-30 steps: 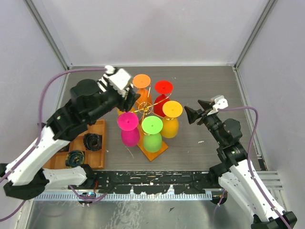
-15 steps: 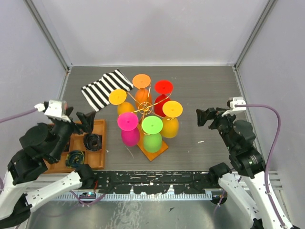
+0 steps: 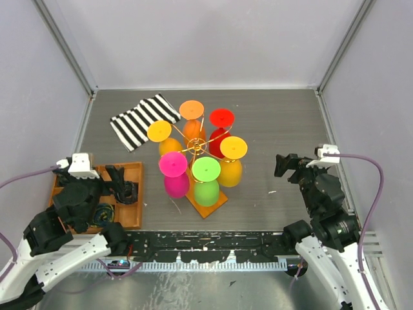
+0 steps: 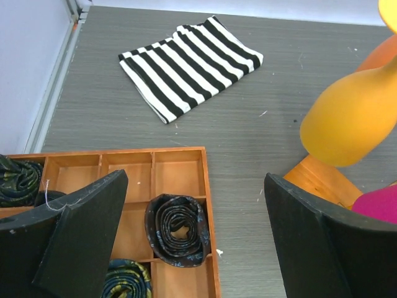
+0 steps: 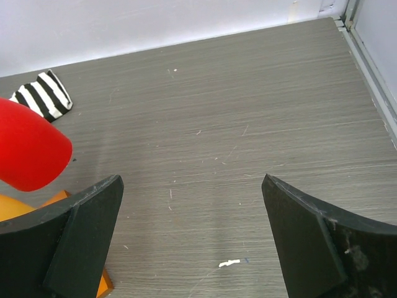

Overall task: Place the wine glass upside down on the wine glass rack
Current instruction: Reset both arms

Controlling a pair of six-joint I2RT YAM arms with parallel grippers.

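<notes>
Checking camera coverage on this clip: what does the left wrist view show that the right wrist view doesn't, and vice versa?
Only the left wrist: the compartmented wooden tray holding rolled dark items, an inverted yellow glass and a sliver of pink glass. Only the right wrist: the red glass and a white scrap. Both: the striped cloth, whole on the left, just a corner on the right, and a corner of the rack's wooden base.

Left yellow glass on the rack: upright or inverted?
Inverted. The left yellow glass shows its flat foot on top and its bowl below, mouth down, on the wine glass rack.
</notes>
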